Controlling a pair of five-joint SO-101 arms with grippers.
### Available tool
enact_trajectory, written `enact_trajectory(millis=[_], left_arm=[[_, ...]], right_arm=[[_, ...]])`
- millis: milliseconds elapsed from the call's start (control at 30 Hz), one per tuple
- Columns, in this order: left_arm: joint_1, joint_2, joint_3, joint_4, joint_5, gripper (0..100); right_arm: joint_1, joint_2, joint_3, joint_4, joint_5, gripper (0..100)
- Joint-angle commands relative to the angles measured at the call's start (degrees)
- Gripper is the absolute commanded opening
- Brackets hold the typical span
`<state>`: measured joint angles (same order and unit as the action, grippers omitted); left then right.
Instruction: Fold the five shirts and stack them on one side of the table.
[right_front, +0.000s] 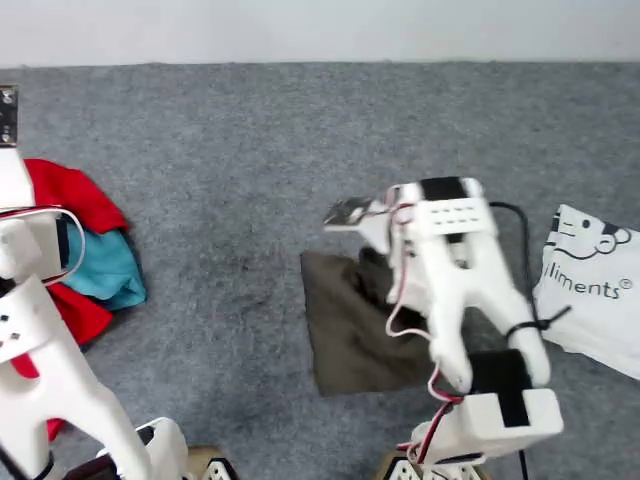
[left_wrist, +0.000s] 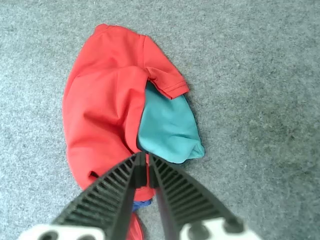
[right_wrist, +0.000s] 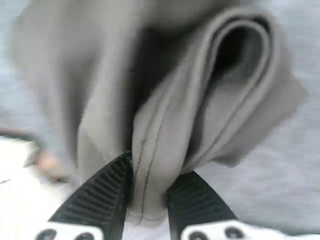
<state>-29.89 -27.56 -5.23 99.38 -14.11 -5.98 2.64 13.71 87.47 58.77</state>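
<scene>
A bunched fold of the brown shirt (right_wrist: 200, 115) is sitting pinched between the 2 fingers of the right gripper (right_wrist: 149, 175). The left gripper (left_wrist: 146, 161) is hanging over the red shirt (left_wrist: 100, 100), fingers nearly together and gripping nothing, with the teal shirt (left_wrist: 167, 125) lying near its tips. The white shirt (right_front: 590, 290) is lying apart from the right gripper.

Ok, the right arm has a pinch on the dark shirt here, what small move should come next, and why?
Probably carry the pinched edge over the part lying flat, then let go. The right end effector is shut on a doubled fold of the dark shirt, whose rest lies spread on the table.
</scene>
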Motion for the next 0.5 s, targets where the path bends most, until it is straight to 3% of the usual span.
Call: enact_trajectory(millis=[0,200,333,467], left_arm=[[0.0,-2.7,0.0,1.1,-0.3,2],[-0.2,-3.7,0.0,1.1,-0.4,2],[-0.2,-3.7,0.0,1.1,-0.4,2],[-0.2,-3.7,0.0,1.1,-0.4,2]], right_arm=[[4.7,1.1,-4.0,-15.9,5.5,0.9],[3.3,11.7,-6.9,-35.5,7.8,1.0],[2.7,15.5,-10.8,-35.9,6.2,7.7],[3.1,15.5,-17.9,-31.4,-13.4,25.7]])
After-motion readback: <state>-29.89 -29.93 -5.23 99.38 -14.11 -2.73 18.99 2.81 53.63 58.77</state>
